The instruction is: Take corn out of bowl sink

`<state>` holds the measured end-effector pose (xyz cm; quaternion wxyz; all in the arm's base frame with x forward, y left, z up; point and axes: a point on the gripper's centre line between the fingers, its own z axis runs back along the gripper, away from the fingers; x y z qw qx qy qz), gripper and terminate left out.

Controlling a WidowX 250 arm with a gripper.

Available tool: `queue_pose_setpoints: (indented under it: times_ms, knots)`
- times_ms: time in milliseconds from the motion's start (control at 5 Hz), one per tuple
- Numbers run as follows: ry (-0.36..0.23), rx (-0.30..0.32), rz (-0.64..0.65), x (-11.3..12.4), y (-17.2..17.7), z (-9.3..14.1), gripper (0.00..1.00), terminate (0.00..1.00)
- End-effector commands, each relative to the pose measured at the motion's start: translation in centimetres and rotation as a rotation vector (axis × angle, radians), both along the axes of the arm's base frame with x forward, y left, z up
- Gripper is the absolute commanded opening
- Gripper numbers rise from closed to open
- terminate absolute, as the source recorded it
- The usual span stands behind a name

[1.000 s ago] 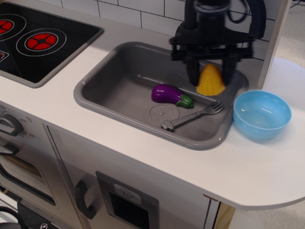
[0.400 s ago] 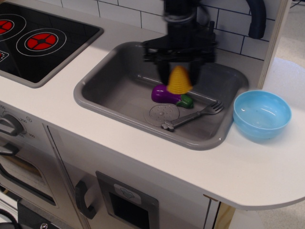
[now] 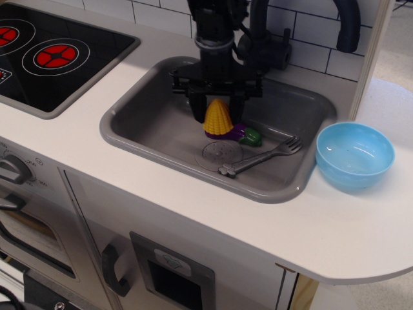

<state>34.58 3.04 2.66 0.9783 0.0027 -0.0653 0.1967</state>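
My gripper hangs over the middle of the grey sink and is shut on the yellow corn, held point up with its wide end down. The corn hangs low over the sink floor, just in front of the purple eggplant, whose left part it hides. The light blue bowl stands empty on the white counter to the right of the sink, well apart from the gripper.
A grey toy fork lies in the sink to the right of the round drain mark. A black stovetop with red burners is at the left. A black faucet and a tiled wall rise behind the sink.
My gripper has carried the corn left from near the sink's right end to its middle and lowered it close to the eggplant.
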Motion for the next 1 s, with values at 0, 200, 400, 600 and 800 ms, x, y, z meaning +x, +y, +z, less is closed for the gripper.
queue_pose_setpoints:
  times_ms: [0,200,400,600,800]
  knots:
    - [-0.033,0.07,-0.024,-0.1,1.6,-0.9,0.0,0.0]
    - [-0.039,0.093,-0.038,-0.5,1.9,-1.7,0.0,0.0]
    - [-0.032,0.089,-0.043,-0.4,2.0,-1.4,1.0,0.0]
    - [-0.062,0.083,-0.043,-0.6,2.2,-0.2,1.0,0.0]
    - [-0.074,0.091,-0.015,-0.5,2.4,1.5,1.0,1.0]
